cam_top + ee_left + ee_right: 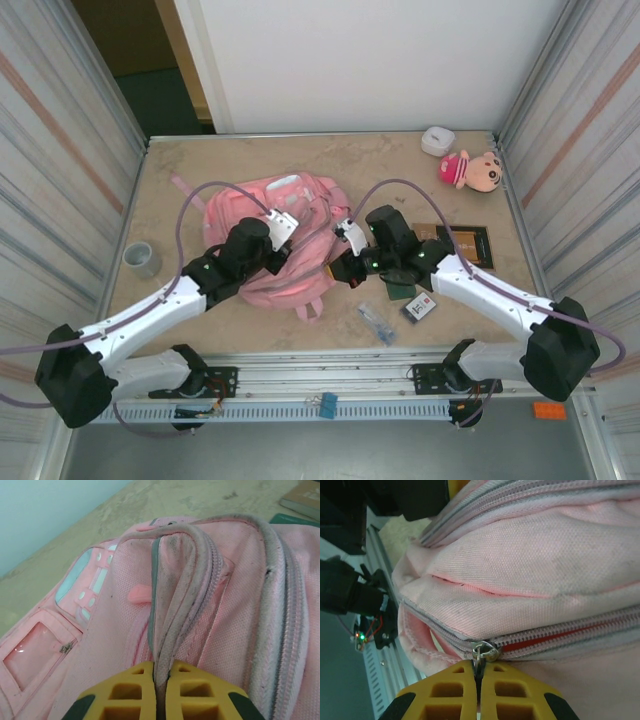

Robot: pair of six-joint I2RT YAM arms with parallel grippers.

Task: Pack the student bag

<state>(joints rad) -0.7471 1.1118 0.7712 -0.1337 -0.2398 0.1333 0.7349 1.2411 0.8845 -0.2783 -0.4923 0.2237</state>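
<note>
The student bag, a large pink backpack, lies in the middle of the table between both arms. My left gripper is shut on a grey-edged fold of the bag's zipper rim, near the bag's middle in the top view. My right gripper is shut on the metal zipper pull at the slider. To the right of the slider the zipper gapes slightly, with red showing inside. In the top view the right gripper is at the bag's near right edge.
A grey cup stands at the left. A plush doll and a small white object sit at the back right. A dark book, a green item, a card pack and a clear packet lie near the right arm.
</note>
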